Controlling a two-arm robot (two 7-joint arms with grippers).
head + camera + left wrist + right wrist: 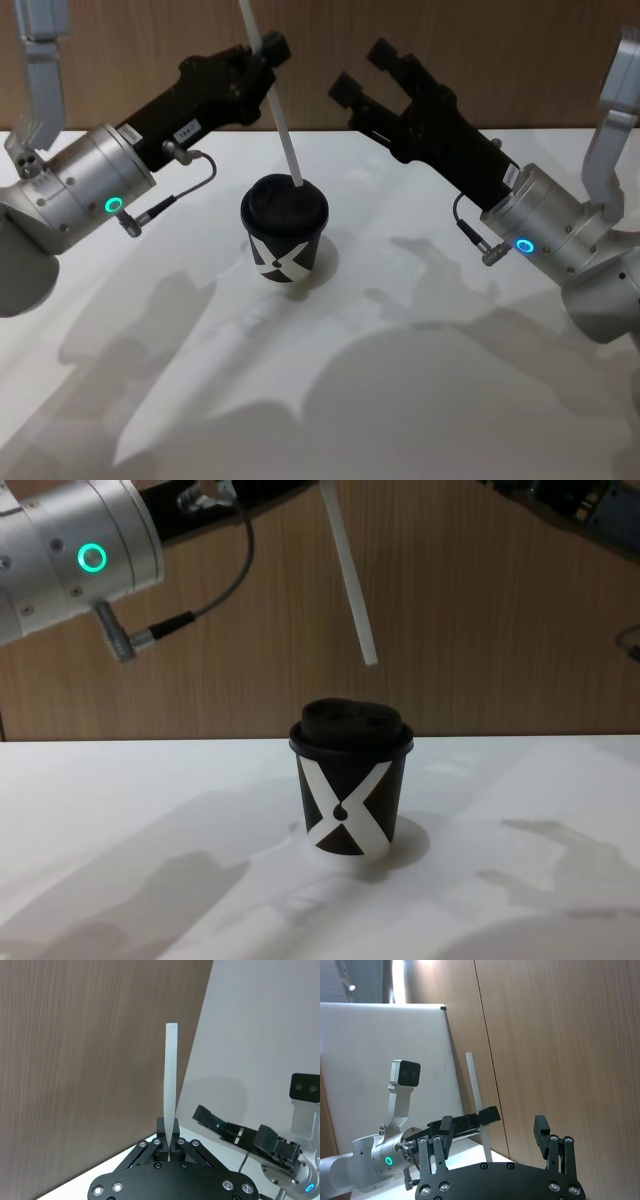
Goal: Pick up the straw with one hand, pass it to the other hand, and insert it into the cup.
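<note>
The black cup (285, 235) with its white X and domed lid stands upright on the white table. The white straw (285, 135) slants down over it, held near its upper part by my left gripper (262, 50), which is shut on it. In the chest view the straw's (350, 570) lower end hangs a short way above the lid of the cup (350, 800), not touching it. The left wrist view has the straw (170, 1100) rising from between the shut fingers. My right gripper (362, 70) is open and holds nothing, up and to the right of the cup, apart from the straw.
The white table (400, 400) lies bare around the cup, with arm shadows on it. A brown wood-panel wall (480, 630) runs close behind the table's far edge. Both silver arm segments with glowing rings flank the cup at left (85, 195) and right (545, 225).
</note>
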